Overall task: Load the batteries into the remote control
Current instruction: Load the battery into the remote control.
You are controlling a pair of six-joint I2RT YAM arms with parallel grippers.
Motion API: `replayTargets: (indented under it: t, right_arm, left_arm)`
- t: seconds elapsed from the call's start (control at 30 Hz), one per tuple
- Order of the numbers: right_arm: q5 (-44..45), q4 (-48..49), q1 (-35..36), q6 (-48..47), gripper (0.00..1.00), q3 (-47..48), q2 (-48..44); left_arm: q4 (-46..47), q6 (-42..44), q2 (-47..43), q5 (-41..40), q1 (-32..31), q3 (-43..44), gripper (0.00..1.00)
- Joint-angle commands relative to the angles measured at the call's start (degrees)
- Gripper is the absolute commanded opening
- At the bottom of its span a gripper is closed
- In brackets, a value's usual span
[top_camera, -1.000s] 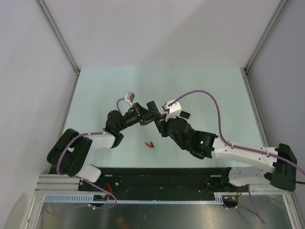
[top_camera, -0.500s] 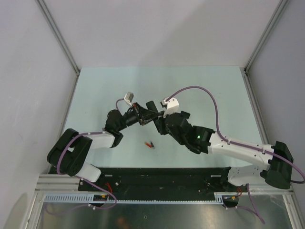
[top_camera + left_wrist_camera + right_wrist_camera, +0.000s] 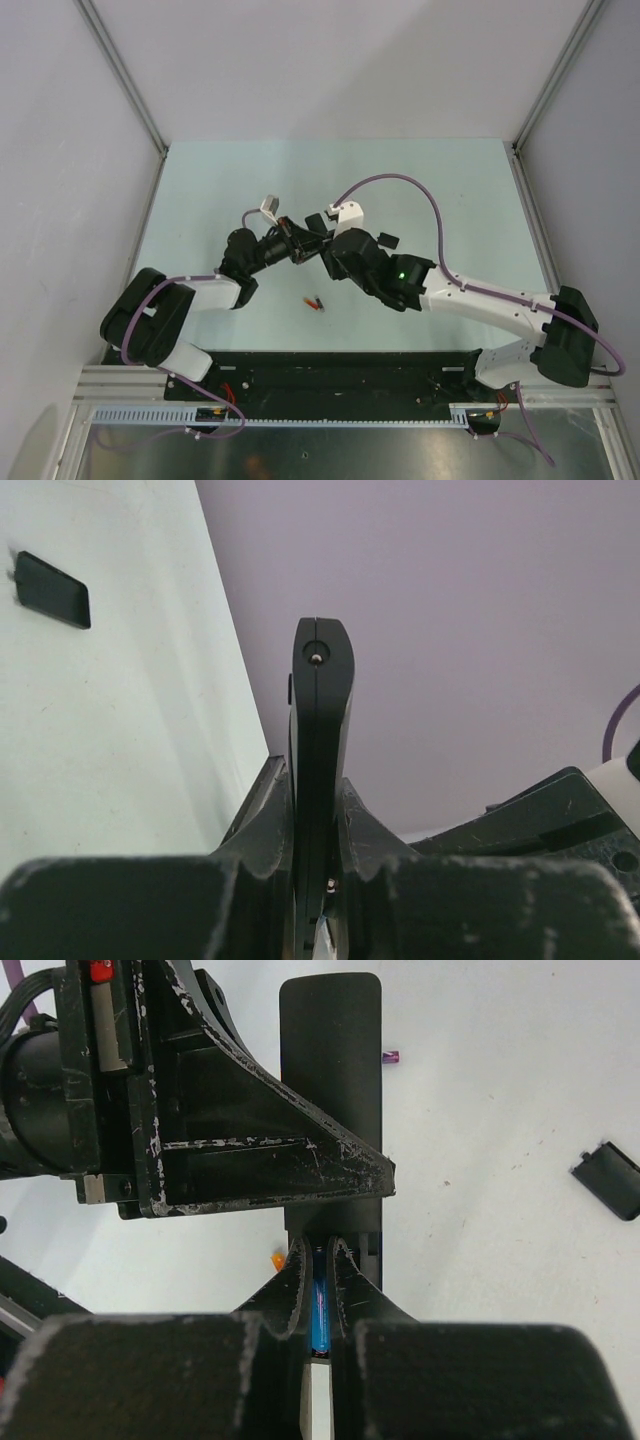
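Note:
My left gripper (image 3: 300, 243) is shut on the black remote control (image 3: 318, 232) and holds it above the table; in the left wrist view the remote (image 3: 320, 710) stands edge-on between the fingers (image 3: 262, 810). My right gripper (image 3: 335, 258) is shut on a blue battery (image 3: 320, 1305), its tips (image 3: 320, 1255) right at the remote's (image 3: 330, 1050) recess end. The left gripper's body (image 3: 200, 1110) covers the remote's middle there. A red-orange battery (image 3: 315, 301) lies on the table in front of both grippers; its orange tip (image 3: 278, 1259) shows beside my right fingers.
A small black squarish flat piece (image 3: 388, 239) lies on the table right of the grippers, also seen in the right wrist view (image 3: 610, 1178) and the left wrist view (image 3: 52, 590). A tiny purple bit (image 3: 391, 1056) lies by the remote's far end. Walls enclose the table.
My right arm has swung left and closer to the remote, its wrist now tight against the left gripper. The left arm and the red-orange battery have stayed put.

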Motion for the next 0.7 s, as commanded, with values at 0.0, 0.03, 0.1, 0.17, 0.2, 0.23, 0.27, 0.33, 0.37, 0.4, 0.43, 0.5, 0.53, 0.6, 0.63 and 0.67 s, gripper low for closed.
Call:
replayTargets:
  t: [0.0, 0.03, 0.1, 0.17, 0.2, 0.23, 0.27, 0.33, 0.37, 0.4, 0.43, 0.5, 0.53, 0.6, 0.63, 0.67]
  right_arm:
    - [-9.54, -8.16, 1.18, 2.07, 0.0, -0.2, 4.71]
    - [-9.63, -8.42, 1.18, 1.98, 0.0, 0.15, 5.32]
    - [-9.89, -8.69, 1.09, 2.07, 0.0, 0.24, 5.76]
    - [-10.68, -8.69, 1.27, 2.07, 0.0, 0.33, 6.12]
    - [-10.85, -8.6, 1.27, 1.98, 0.0, 0.41, 6.29]
    - [-11.29, -8.69, 1.36, 2.07, 0.0, 0.59, 6.55]
    - [-11.47, -8.86, 1.44, 1.98, 0.0, 0.94, 7.08]
    - [-11.56, -8.95, 1.71, 2.24, 0.0, 1.2, 7.35]
    - [-11.47, -8.95, 1.8, 2.25, 0.0, 1.29, 7.26]
    - [-11.21, -8.95, 1.8, 2.33, 0.0, 1.38, 7.17]
    - [-10.77, -9.04, 1.8, 2.42, 0.02, 1.38, 7.0]
    - [-9.98, -9.13, 1.8, 2.42, 0.06, 1.56, 6.56]
    - [-9.72, -9.04, 1.88, 2.51, 0.08, 1.64, 6.47]
    - [-8.93, -9.04, 1.88, 2.77, 0.11, 1.82, 6.03]
    - [-8.75, -9.21, 1.8, 2.86, 0.12, 1.82, 5.86]
    - [-8.49, -9.04, 1.8, 3.21, 0.13, 1.91, 5.68]
  left_arm:
    - [12.45, -4.01, -2.15, -0.84, -0.97, 5.8, 0.0]
    - [12.45, -4.01, -2.15, -0.84, -0.97, 5.89, 0.0]
    - [12.45, -4.01, -2.24, -0.67, -0.88, 5.98, 0.0]
    - [12.45, -3.93, -2.15, -0.75, -0.97, 5.98, 0.0]
    - [12.45, -4.01, -2.24, -0.58, -0.88, 5.98, 0.0]
    - [12.36, -4.01, -2.15, -0.58, -0.97, 5.8, 0.0]
    - [12.45, -4.01, -2.06, -0.58, -0.97, 5.8, 0.0]
    - [12.45, -4.01, -2.15, -0.49, -0.97, 5.72, 0.0]
    - [12.54, -4.1, -2.15, -0.49, -0.97, 5.63, 0.0]
    - [12.54, -4.01, -2.24, -0.49, -0.88, 5.54, 0.0]
    - [12.54, -4.01, -2.24, -0.49, -0.97, 5.36, 0.0]
    - [12.71, -4.01, -2.33, -0.49, -0.97, 5.19, 0.0]
    - [12.8, -4.01, -2.41, -0.49, -0.88, 4.93, 0.0]
    - [12.98, -4.01, -2.41, -0.49, -0.88, 4.75, 0.0]
    - [13.15, -4.01, -2.41, -0.58, -0.97, 4.57, 0.0]
    - [13.24, -4.1, -2.41, -0.49, -0.97, 4.57, 0.0]
